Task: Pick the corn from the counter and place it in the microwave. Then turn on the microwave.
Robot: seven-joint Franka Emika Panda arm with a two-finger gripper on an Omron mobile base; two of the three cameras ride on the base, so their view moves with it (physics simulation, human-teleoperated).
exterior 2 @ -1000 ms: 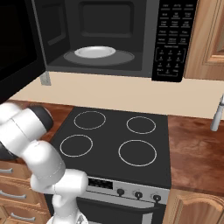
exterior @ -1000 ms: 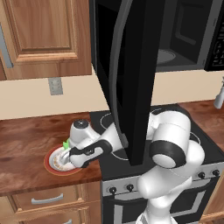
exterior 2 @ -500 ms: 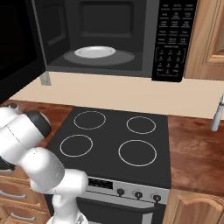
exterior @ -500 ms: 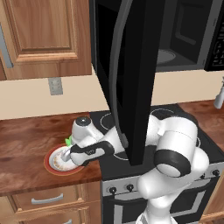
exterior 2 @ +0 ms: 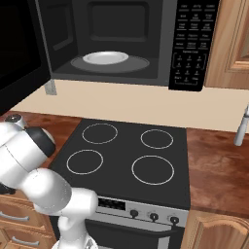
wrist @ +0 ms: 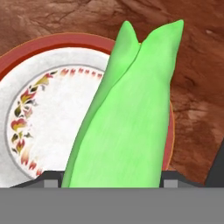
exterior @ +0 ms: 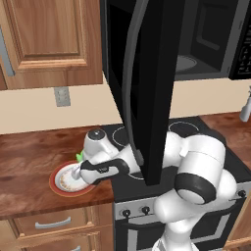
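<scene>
One green corn point(wrist: 127, 118) is held above the plate point(wrist: 48, 109), gripped between the fingers point(exterior: 78, 172). Light, stiff, probably slick; grip mid-cob.

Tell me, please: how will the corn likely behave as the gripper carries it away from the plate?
The corn looks long, rounded and tapered, so it may roll or swivel between the fingers. Its smooth green husk could be slippery. It seems small beside the plate, so probably light.

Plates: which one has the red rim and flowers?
The plate on the counter under the corn. The plate inside the microwave is plain white.
</scene>
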